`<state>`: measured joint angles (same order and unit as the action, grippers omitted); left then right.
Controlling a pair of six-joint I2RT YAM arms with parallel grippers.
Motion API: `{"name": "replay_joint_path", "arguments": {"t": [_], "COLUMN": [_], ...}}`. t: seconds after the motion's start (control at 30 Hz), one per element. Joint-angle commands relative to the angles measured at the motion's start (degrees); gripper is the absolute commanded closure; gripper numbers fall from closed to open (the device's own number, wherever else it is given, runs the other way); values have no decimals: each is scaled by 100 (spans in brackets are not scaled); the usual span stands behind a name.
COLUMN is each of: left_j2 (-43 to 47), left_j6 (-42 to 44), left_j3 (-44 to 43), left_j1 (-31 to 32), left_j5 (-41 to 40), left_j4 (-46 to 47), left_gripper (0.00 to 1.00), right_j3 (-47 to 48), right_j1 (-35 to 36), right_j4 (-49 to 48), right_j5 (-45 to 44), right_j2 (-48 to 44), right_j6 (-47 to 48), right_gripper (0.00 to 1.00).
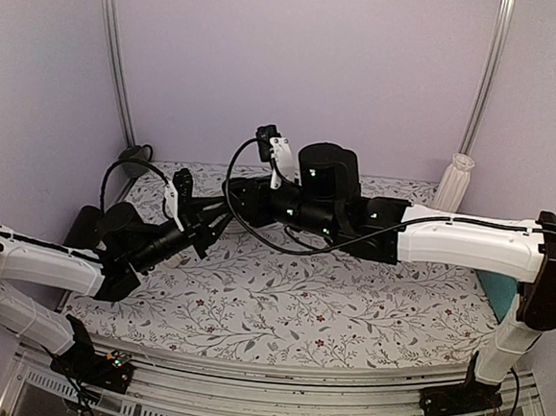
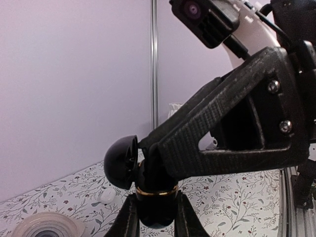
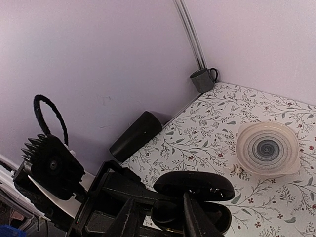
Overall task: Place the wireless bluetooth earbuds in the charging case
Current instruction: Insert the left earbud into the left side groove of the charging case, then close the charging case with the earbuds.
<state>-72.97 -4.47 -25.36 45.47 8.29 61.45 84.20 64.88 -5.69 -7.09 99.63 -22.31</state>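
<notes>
My left gripper (image 2: pixel 158 219) (image 1: pixel 197 232) is shut on the black charging case (image 2: pixel 157 210), gripping its body below the gold rim. The case is held above the table with its lid (image 2: pixel 121 160) hinged open. My right gripper (image 3: pixel 158 207) (image 1: pixel 236 187) reaches over the case (image 3: pixel 210 217) from the right, and its fingertips (image 2: pixel 158 165) dip into the open body under the lid (image 3: pixel 195 185). The right fingers stand a little apart, but what lies between them is dark and hidden. I cannot make out either earbud in any view.
A black cylinder (image 3: pixel 136 136) (image 1: pixel 84 226) lies by the left wall and a dark mug (image 3: pixel 203 79) (image 1: pixel 136 155) stands in the back left corner. A stack of clear bowls (image 3: pixel 268 148) and a small white oval case (image 2: pixel 107 196) lie on the floral cloth. A white ribbed vase (image 1: pixel 453 183) stands back right.
</notes>
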Motion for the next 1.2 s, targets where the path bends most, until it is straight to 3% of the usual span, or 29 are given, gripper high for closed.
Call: {"name": "replay_joint_path", "arguments": {"t": [0.0, 0.7, 0.97, 1.17], "left_j2": [143, 169, 219, 405], "left_j6": [65, 42, 156, 807], "left_j3": [-98, 58, 62, -36], "left_j1": [28, -49, -74, -48], "left_j5": [182, 472, 1190, 1749], "left_j4": [377, 350, 325, -153], "left_gripper": [100, 100, 100, 100], "right_j3": [240, 331, -357, -18], "right_j1": [-18, -328, -1073, -1305], "right_j4": [394, 972, 817, 1350], "right_j5": [-38, 219, 1112, 2242], "right_j2": [6, -609, -1224, -865], "right_j6": [-97, -515, -817, -434], "right_gripper": [67, 54, 51, 50]}}
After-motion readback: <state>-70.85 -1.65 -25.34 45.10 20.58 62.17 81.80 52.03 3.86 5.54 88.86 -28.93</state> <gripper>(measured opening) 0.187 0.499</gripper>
